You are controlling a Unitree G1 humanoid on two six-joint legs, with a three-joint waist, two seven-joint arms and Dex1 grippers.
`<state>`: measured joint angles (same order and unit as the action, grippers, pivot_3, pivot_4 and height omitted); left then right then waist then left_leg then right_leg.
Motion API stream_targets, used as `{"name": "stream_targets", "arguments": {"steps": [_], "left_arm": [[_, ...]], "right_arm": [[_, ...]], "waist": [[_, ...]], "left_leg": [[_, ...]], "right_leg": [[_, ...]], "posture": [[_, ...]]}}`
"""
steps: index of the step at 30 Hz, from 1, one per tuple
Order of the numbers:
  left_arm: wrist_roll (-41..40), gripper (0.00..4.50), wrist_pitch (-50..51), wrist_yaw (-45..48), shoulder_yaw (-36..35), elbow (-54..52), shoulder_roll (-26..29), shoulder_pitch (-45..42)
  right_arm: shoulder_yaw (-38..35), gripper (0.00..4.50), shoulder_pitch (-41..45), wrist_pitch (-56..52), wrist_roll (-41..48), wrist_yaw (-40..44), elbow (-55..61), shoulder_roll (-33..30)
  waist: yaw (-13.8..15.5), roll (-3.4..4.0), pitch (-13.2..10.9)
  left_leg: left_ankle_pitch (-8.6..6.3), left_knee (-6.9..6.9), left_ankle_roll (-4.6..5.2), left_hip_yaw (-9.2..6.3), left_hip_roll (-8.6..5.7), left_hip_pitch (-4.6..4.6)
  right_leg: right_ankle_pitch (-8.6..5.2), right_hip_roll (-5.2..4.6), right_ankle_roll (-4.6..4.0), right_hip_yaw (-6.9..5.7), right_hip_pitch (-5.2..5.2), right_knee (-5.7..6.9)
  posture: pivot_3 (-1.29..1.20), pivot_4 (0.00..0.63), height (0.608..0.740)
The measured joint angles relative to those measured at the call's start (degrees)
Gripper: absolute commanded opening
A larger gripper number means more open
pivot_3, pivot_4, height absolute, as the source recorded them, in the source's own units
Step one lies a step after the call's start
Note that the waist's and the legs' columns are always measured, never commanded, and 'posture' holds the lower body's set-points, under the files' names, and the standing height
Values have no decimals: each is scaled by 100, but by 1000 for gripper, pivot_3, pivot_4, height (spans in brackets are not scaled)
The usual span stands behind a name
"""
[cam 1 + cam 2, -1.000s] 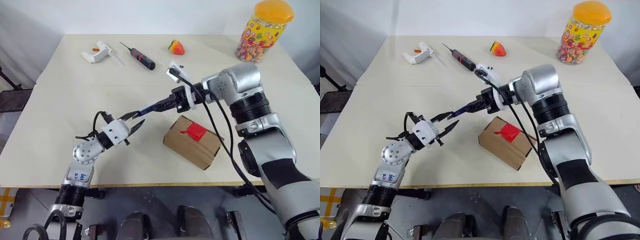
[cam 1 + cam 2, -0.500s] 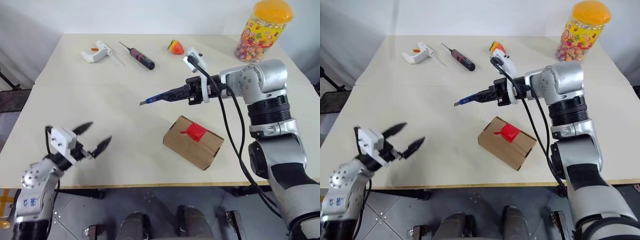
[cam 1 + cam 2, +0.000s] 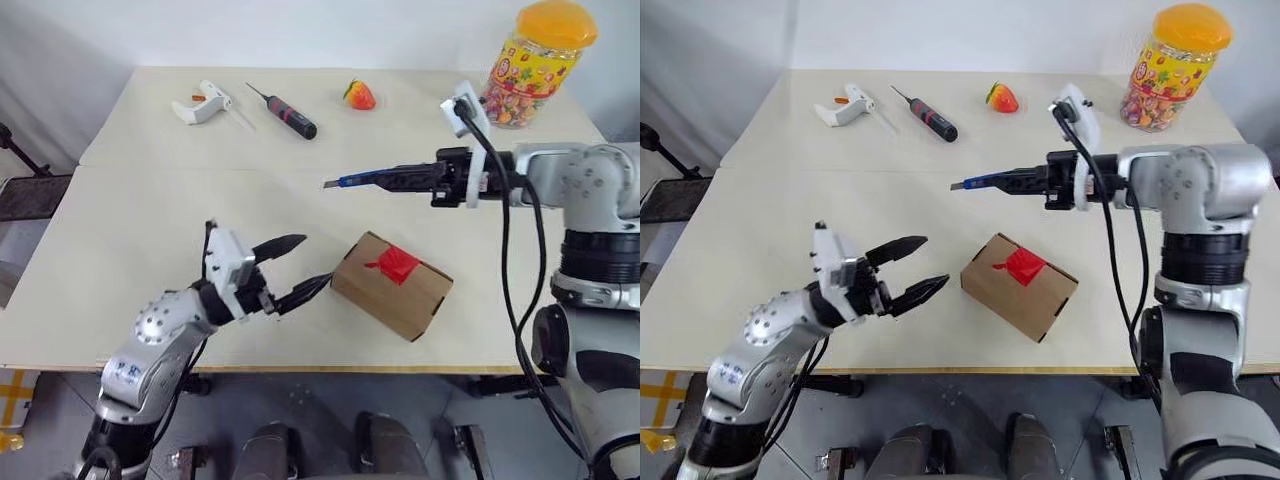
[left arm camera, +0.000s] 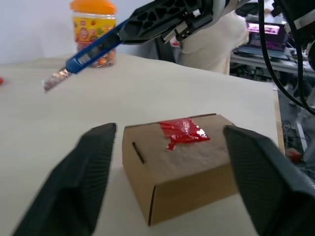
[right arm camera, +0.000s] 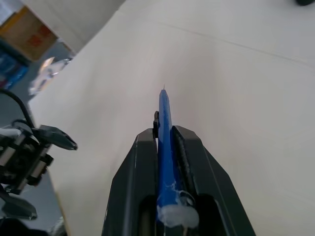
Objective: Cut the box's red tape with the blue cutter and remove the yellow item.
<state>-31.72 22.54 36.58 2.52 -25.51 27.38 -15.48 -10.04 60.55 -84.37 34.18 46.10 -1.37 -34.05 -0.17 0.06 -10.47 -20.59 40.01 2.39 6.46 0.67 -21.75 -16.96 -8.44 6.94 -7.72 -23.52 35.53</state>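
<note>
**Cutter held above the taped box**

While the box (image 3: 391,284) sat on the table (image 3: 120,230) with the red tape (image 3: 392,264) across its top, the right gripper (image 3: 415,178), fingers clamped on the blue cutter (image 3: 362,181), hung beyond it. Beside the box, the left gripper (image 3: 297,268) had its fingers apart.

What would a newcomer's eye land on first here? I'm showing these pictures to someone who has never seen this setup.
Probably the small brown cardboard box near the table's front edge, with its wrinkled bright red tape strip on top. Next, the slim blue pen-shaped cutter held level above the table in the shut right gripper, behind the box. The left gripper is open, just left of the box.
</note>
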Motion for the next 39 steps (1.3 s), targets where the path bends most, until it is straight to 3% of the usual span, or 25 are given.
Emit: {"name": "stream_targets", "arguments": {"steps": [9,23,39], "left_arm": [[529,66,775,583,1025,1090,-22,-1721],[1276,0,1930,989,2003,1824,-151,-2931],[1550,0,1922,1197,2031,2088,-374,-3008]], "right_arm": [[-352,128,-939,-775,454,-476,2008,-892],[-554,128,-1701,-784,1532,-1483,3143,-1104],[-451,128,-1903,-681,1371,-1737,3000,-1156]], "waist": [[91,0,0],[152,-4,-3],[160,-5,-3]], "left_leg": [[2,3,4,3,-5,-10],[4,6,2,6,-1,-13],[6,12,5,2,-1,-20]], "right_leg": [[1,2,4,1,-2,-16],[3,9,7,4,-2,-24],[3,8,8,1,-3,-24]], "posture": [[0,150,740],[0,150,740],[0,150,740]]}}
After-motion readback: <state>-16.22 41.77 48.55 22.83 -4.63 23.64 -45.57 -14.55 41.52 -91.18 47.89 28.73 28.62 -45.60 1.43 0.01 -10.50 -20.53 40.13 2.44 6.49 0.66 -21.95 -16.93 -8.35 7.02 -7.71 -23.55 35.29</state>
